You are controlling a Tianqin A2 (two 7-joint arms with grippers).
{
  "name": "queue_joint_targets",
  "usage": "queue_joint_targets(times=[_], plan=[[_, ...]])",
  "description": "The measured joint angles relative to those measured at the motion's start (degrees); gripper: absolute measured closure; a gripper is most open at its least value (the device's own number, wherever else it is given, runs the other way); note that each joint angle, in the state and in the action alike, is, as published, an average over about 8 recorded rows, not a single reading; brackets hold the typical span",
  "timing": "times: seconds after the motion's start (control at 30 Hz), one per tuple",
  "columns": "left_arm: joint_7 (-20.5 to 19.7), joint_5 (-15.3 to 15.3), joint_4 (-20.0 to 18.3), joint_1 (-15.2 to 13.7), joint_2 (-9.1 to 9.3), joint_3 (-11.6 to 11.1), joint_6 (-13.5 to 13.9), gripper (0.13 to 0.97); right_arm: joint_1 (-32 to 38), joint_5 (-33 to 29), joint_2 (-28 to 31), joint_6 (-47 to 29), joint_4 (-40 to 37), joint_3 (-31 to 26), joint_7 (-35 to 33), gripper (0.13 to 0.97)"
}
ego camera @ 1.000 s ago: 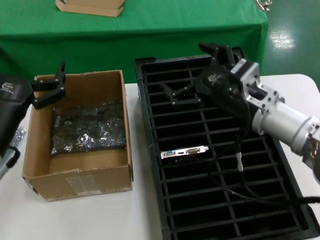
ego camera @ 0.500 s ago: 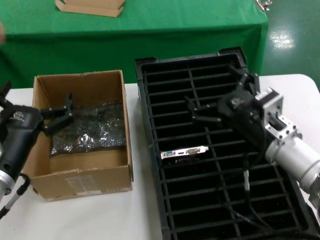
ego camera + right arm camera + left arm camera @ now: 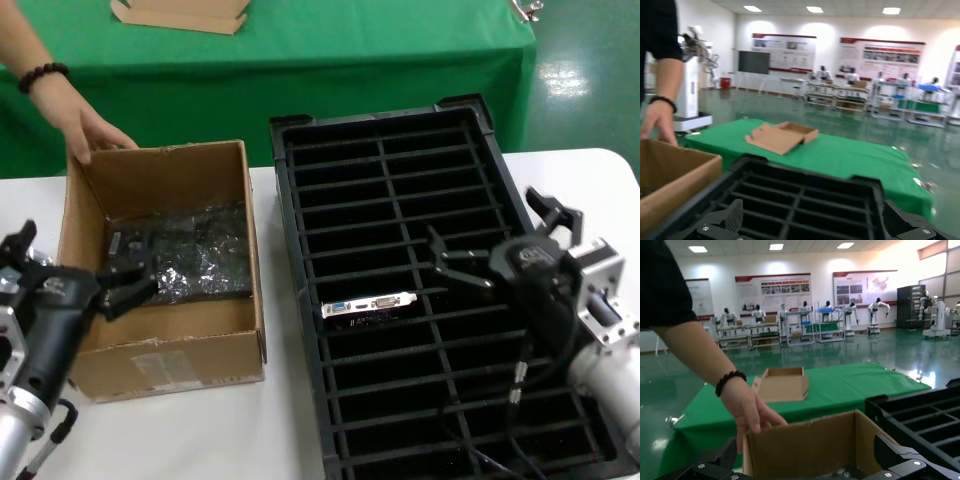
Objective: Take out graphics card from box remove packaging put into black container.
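Left gripper, jaws spread and empty, is hanging at the near left wall of the box, its fingertips reaching over the bag just ahead of them. The spread jaws suit a grasp not yet made: nothing is between them, and the bag is lying flat on the box floor, shiny and crinkled, with what appears to be a wrapped card inside. The bag's slick film will probably slide under a shallow pinch.

A person's hand is resting on the far left corner of the box, beyond the left gripper, apparently steadying it so that it does not shift under contact. The left wrist view is showing the same hand on the box rim.

Right gripper, jaws also wide and empty, is hovering over the right column of the container, well apart from the box. Just to its left, a bare card is standing on edge in a slot, silver bracket with blue and white ports facing up; upright storage is what the narrow slots are made for. Most other slots are showing dark and vacant.

By this layout, one card is stowed and the bagged one is awaiting extraction.
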Motion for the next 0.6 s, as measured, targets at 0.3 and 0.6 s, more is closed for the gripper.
queue_joint_targets(times=[0.3,0.6], plan=[[-1.86,1.32,-0.68,3.36,1.03,1.26,-2.99,0.132,-7.36,1.82,0.36,5.86,3.91,2.34,0.24,0.129],[-3.71,2.63,-1.35,6.67,2.04,2.51,-5.97,0.132,-14.68,3.64,0.71,11.69,7.79,4.66,0.47,0.129]])
